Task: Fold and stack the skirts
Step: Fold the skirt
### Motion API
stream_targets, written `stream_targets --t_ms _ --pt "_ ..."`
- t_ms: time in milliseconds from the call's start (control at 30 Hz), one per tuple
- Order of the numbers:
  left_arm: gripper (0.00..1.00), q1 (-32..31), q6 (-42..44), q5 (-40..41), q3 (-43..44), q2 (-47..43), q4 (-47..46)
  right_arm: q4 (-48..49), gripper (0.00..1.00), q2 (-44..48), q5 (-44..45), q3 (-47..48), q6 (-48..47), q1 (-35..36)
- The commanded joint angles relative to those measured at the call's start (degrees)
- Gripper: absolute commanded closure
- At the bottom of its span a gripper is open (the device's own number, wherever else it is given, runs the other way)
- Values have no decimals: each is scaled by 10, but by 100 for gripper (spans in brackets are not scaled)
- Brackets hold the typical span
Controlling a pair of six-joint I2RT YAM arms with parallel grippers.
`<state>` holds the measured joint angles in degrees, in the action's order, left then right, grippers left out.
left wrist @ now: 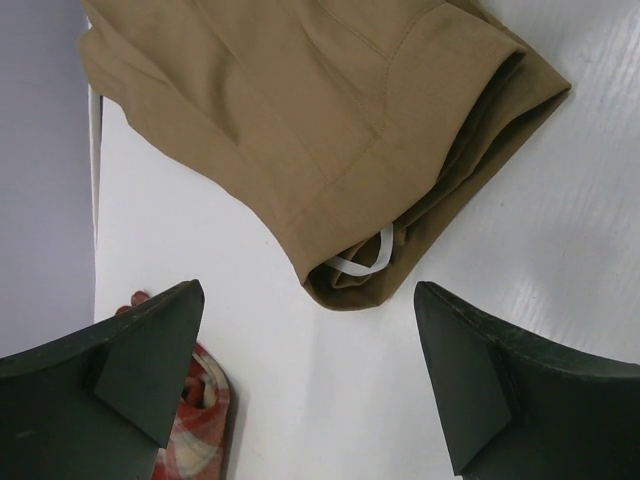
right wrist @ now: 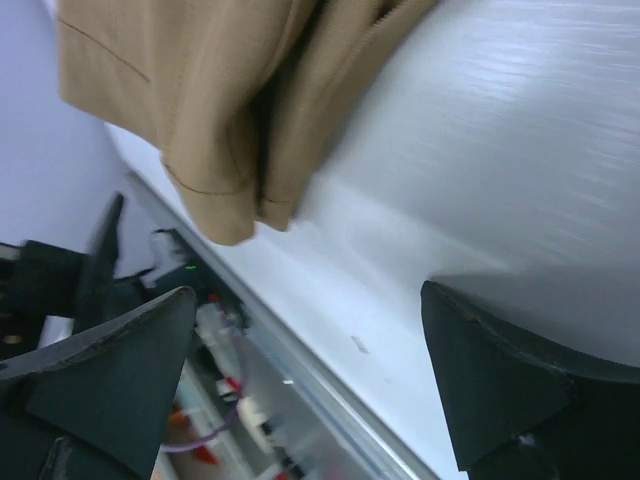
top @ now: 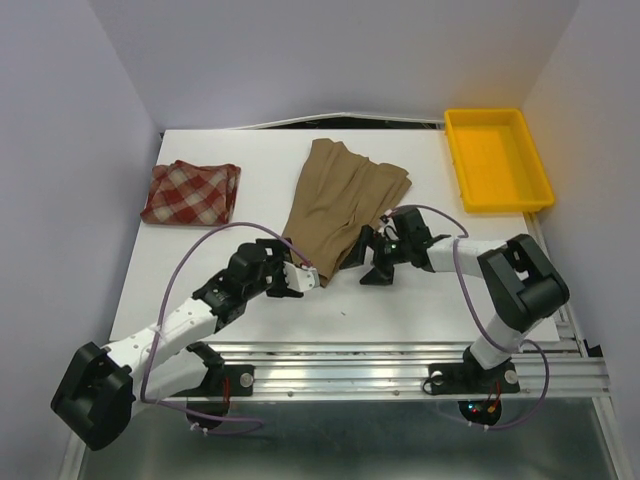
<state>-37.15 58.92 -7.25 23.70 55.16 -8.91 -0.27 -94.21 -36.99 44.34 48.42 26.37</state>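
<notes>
The tan-brown skirt (top: pixel 335 205) lies on the white table (top: pixel 400 300) at the middle, spread out. The red-and-cream plaid skirt (top: pixel 190 192) lies folded at the far left. My left gripper (top: pixel 312 278) is open and empty just short of the tan skirt's near corner. In the left wrist view (left wrist: pixel 310 380) that corner (left wrist: pixel 340 130) shows a white loop (left wrist: pixel 365 258), with the plaid skirt (left wrist: pixel 200 420) behind the left finger. My right gripper (top: pixel 372 264) is open and empty beside the tan skirt's near right edge. In the right wrist view (right wrist: pixel 310 380) the tan skirt (right wrist: pixel 220 100) lies on the table ahead of the jaws.
A yellow plastic tray (top: pixel 497 160) stands at the back right corner. White walls close in the table on three sides. A metal rail (top: pixel 400 365) runs along the near edge, by the arm bases.
</notes>
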Motion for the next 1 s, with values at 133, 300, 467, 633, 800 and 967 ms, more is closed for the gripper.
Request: stream_targets --t_ms 133,300,467,633,800,967 --pt "1 -1 -33 0 -8 -38 -7 237 0 -105 5 1 83 35" --pt "1 -1 10 -25 -46 -104 -4 276 10 -143 29 9 83 60" --pt "1 -2 23 -47 -73 -129 -9 294 33 -177 44 10 54 70" --pt "1 -9 74 -85 -76 -113 26 289 74 -157 23 17 24 70" --pt "1 -42 122 -66 -107 -72 -42 286 97 -125 -35 45 42 65" --pt "1 -52 140 -53 -93 -2 -105 286 99 -106 -72 47 68 52"
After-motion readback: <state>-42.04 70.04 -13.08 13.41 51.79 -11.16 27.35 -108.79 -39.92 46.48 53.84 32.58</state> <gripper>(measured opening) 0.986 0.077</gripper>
